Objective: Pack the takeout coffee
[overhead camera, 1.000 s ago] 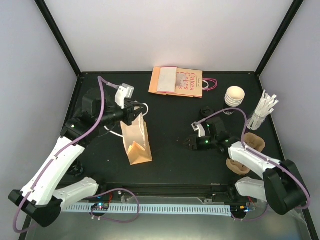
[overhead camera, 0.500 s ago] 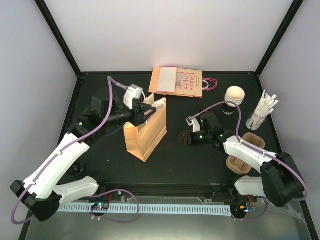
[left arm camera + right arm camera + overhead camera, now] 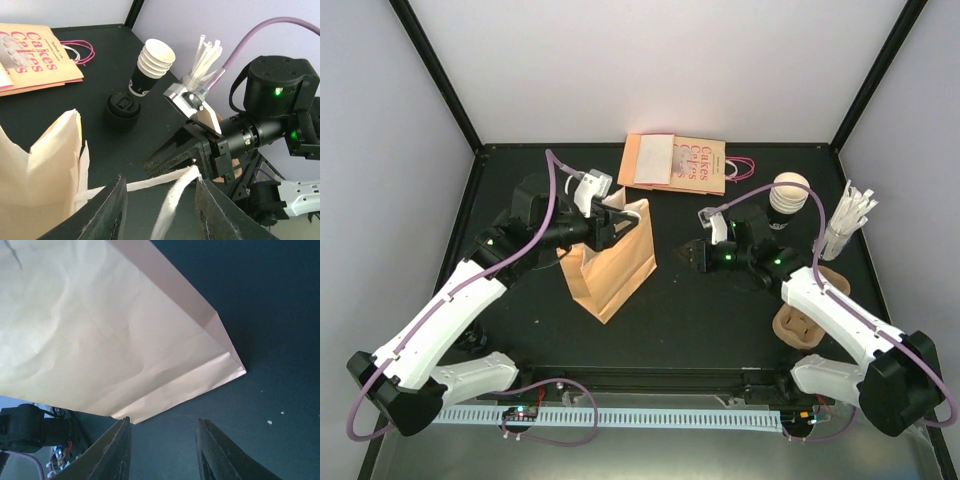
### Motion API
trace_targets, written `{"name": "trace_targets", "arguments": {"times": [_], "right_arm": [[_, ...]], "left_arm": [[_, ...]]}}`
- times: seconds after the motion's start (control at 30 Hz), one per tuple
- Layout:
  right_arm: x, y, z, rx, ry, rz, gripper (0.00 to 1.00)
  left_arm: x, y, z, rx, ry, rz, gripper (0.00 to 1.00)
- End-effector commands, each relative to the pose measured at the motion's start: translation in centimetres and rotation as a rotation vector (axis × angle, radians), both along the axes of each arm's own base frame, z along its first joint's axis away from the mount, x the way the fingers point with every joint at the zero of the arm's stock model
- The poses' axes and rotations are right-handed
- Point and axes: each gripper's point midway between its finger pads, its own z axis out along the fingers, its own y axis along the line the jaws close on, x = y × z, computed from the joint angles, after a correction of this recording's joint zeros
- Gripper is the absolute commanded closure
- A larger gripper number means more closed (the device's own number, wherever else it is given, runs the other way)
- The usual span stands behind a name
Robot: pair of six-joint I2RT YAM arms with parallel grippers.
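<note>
A stack of black paper takeout cups [image 3: 788, 193] with cream insides stands at the back right, also in the left wrist view [image 3: 150, 67]. A pile of round black lids [image 3: 121, 111] sits beside it. The brown paper bag [image 3: 612, 265] stands left of centre with its mouth up. My left gripper [image 3: 616, 226] hovers at the bag's top edge, open; the bag's white twisted handle [image 3: 172, 200] hangs loosely between its jaws [image 3: 160, 181]. My right gripper [image 3: 693, 256] is open and empty, pointing at the bag's side [image 3: 100, 330] from the right, its jaws [image 3: 162, 440] clear of the bag.
A flat orange "Cakes" bag [image 3: 675, 163] with pink handles lies at the back. White wrapped straws [image 3: 847, 218] stand in a holder at the far right. A brown pulp cup carrier [image 3: 810, 310] lies under the right arm.
My left gripper carried the bag's top right and back, standing the bag up, then opened off the handle. My right gripper moved up.
</note>
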Motion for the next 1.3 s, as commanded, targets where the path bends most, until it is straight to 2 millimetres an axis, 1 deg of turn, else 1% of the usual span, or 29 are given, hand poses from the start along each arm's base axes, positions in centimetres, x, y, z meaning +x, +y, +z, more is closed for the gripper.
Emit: {"name": "trace_targets", "arguments": {"times": [0.0,0.1,0.13,0.17,0.23,0.27,0.37,0.4,0.47,0.53,0.63,0.73,0.83,0.87,0.9,1.03,1.1,1.2,1.27], "right_arm": [[0.6,-0.3,2.6,-0.016,-0.086,-0.013,0.6],[0.9,-0.5,4.4,0.001,-0.131,-0.031,0.55],[0.9,-0.5,4.9,0.008,-0.144,-0.037,0.52],[0.9,-0.6,5.6,0.02,-0.159,-0.043,0.43],[1.1,-0.8,6.4,0.032,-0.169,-0.072,0.1],[1.4,-1.1,6.6,0.032,-0.168,-0.102,0.01],[2.6,-2.7,6.5,0.007,-0.13,-0.239,0.0],[2.6,-2.7,6.7,0.011,-0.125,-0.249,0.0],[2.5,-2.4,6.9,0.036,-0.079,-0.245,0.0],[2.2,-1.6,7.1,0.078,-0.017,-0.202,0.0],[2.3,-0.6,6.6,0.118,0.046,-0.148,0.0],[2.5,-0.5,6.2,0.127,0.054,-0.155,0.0],[2.6,-1.1,6.6,0.121,0.023,-0.179,0.0],[2.6,-1.2,6.9,0.118,0.008,-0.183,0.0],[2.5,-1.4,7.2,0.115,-0.005,-0.188,0.0],[2.5,-2.0,7.8,0.097,-0.043,-0.2,0.0],[2.4,-2.1,7.8,0.086,-0.052,-0.201,0.0],[2.3,-2.2,7.9,0.079,-0.063,-0.198,0.0],[2.3,-2.3,7.9,0.078,-0.067,-0.2,0.0]], "left_arm": [[-1.3,-0.5,2.6,-0.057,-0.037,-0.065,0.6],[-2.0,-0.4,2.6,-0.058,-0.036,-0.088,0.6],[-2.2,-0.4,2.5,-0.056,-0.033,-0.095,0.6],[-2.4,-0.4,2.5,-0.056,-0.033,-0.104,0.59],[-2.7,-0.3,2.2,-0.052,-0.032,-0.116,0.57],[-2.9,-0.3,2.1,-0.051,-0.031,-0.122,0.55],[-3.4,-0.2,1.8,-0.049,-0.036,-0.136,0.49],[-3.5,-0.2,1.7,-0.049,-0.037,-0.141,0.47],[-3.8,0.0,1.5,-0.046,-0.042,-0.145,0.43],[-4.2,0.1,1.5,-0.048,-0.051,-0.158,0.37],[-4.8,0.3,1.7,-0.058,-0.065,-0.173,0.28],[-5.3,0.5,1.9,-0.063,-0.074,-0.182,0.23],[-5.8,1.2,3.0,-0.074,-0.113,-0.159,0.09],[-5.9,1.7,3.4,-0.077,-0.13,-0.141,0.04],[-6.0,2.1,4.0,-0.08,-0.151,-0.12,0.01],[-5.8,4.5,5.8,-0.042,-0.2,0.004,0.01],[-5.1,6.1,6.0,0.001,-0.209,0.099,0.01],[-3.1,9.1,5.0,0.1,-0.191,0.272,0.01],[-1.9,10.7,3.2,0.173,-0.125,0.336,0.01]]}}
